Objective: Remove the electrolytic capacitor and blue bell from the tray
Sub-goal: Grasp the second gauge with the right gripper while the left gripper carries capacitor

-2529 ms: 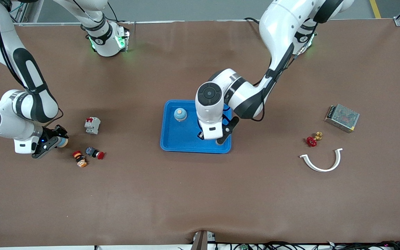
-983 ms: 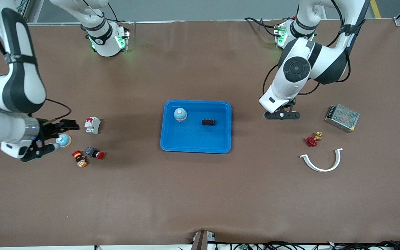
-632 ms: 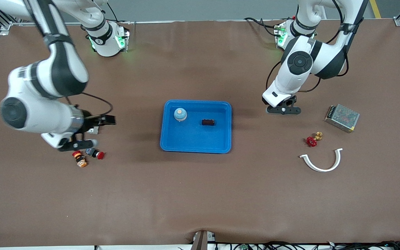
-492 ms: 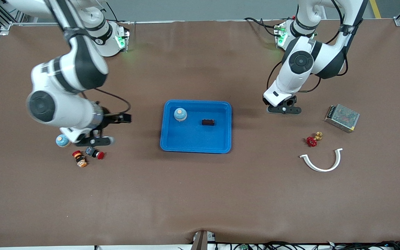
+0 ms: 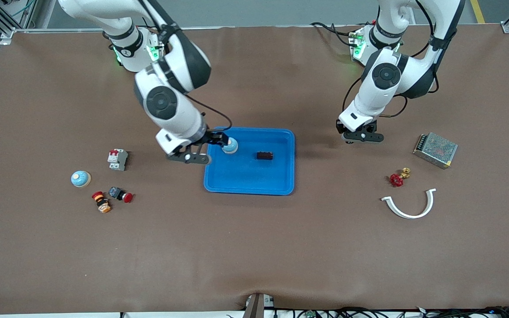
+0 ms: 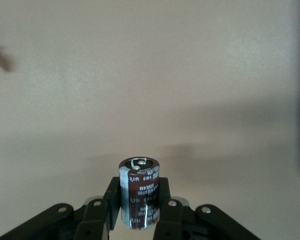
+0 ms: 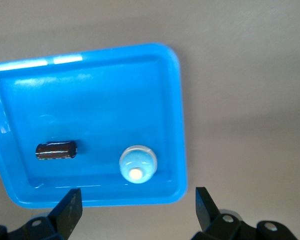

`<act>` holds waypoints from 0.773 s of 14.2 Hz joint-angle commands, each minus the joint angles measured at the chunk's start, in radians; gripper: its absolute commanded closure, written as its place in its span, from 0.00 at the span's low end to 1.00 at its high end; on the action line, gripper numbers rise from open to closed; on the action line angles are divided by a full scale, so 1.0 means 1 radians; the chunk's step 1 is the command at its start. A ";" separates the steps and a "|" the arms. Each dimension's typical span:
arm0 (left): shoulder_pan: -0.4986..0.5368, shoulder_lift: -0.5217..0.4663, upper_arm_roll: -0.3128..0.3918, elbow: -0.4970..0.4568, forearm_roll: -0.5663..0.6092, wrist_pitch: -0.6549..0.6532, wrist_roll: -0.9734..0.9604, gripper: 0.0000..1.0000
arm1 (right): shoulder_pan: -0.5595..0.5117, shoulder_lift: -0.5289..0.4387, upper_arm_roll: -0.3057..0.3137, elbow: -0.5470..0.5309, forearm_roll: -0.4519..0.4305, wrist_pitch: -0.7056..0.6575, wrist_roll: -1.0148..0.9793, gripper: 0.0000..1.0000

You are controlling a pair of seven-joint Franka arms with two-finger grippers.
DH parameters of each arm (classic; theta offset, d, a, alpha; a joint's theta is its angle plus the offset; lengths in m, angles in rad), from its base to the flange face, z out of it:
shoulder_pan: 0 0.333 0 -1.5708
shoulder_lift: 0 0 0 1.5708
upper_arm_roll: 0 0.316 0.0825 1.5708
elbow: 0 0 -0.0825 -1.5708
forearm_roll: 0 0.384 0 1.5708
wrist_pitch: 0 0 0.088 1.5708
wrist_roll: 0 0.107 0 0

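Right end effector [image 5: 207, 149] has swung over to the tray's [image 5: 249, 185] blue bell [image 5: 229, 145].

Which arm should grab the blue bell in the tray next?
Right. The right gripper hangs open over the blue bell in the tray; the left gripper is shut on a capacitor.

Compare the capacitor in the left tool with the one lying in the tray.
Pose: the held capacitor stands upright; the tray capacitor lies on its side.
Grip: the shut left tool clamps the held capacitor; the tray capacitor lies free.
Place: the held capacitor is over bare table; the tray capacitor is in the tray beside the blue bell, where the open right tool hovers.
Both are dark brown cylinders.
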 commanded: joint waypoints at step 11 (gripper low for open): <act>0.091 0.075 -0.006 -0.059 0.001 0.173 0.102 1.00 | 0.123 0.055 -0.020 -0.209 -0.072 0.351 0.165 0.00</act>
